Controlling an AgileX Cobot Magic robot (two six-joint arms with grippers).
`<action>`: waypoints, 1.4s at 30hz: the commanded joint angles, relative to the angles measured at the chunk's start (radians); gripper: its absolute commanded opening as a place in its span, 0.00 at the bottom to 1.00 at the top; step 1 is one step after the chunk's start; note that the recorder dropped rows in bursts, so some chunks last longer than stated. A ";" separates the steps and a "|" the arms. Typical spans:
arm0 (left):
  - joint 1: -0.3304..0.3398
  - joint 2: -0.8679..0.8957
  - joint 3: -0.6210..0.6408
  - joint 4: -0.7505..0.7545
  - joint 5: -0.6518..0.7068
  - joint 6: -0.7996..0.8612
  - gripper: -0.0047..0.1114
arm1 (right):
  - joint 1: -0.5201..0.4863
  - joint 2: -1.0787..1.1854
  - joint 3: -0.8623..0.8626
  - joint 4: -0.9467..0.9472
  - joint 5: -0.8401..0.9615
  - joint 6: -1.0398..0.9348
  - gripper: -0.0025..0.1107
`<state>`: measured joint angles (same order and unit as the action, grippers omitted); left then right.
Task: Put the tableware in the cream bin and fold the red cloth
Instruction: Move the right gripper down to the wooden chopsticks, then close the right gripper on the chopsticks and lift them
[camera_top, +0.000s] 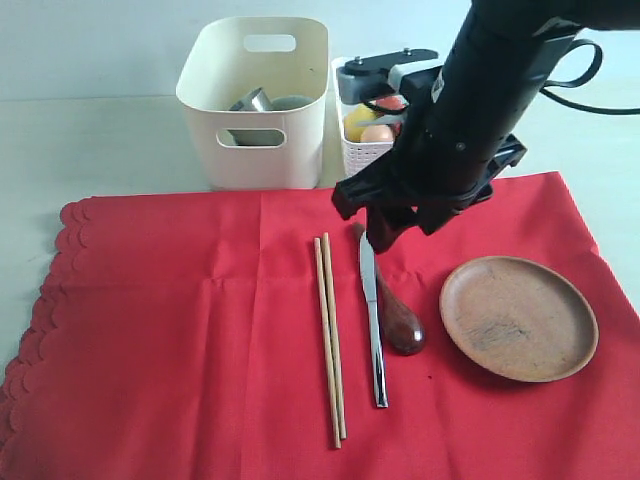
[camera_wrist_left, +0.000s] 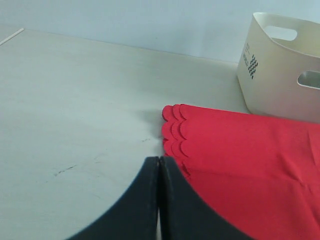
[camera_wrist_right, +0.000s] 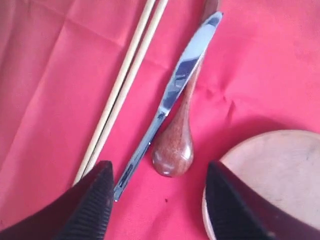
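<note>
Steel knife (camera_top: 373, 320), lengthwise toward cream bin (camera_top: 260, 165), chopsticks (camera_top: 330, 340) parallel alongside

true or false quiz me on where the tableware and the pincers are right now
1. The right pincer hangs open over the table knife and wooden spoon. True.
2. The chopsticks lie inside the cream bin. False: they lie side by side on the red cloth.
3. The left pincer is shut and holds nothing. True.
4. The wooden plate sits on top of the spoon. False: it rests on the cloth, apart from the spoon.
5. A steel cup is in the cream bin. True.
</note>
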<state>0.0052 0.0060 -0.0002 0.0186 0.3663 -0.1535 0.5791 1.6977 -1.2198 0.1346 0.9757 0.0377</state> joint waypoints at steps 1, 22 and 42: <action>-0.004 -0.006 0.000 0.001 -0.006 -0.003 0.04 | 0.088 0.013 0.008 -0.019 -0.040 -0.010 0.49; -0.004 -0.006 0.000 0.001 -0.006 -0.003 0.04 | 0.246 0.289 -0.077 -0.168 -0.117 0.166 0.49; -0.004 -0.006 0.000 0.001 -0.006 -0.003 0.04 | 0.244 0.376 -0.113 -0.212 -0.127 0.234 0.49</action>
<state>0.0052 0.0060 -0.0002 0.0186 0.3663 -0.1535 0.8218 2.0771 -1.3274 -0.0756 0.8612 0.2655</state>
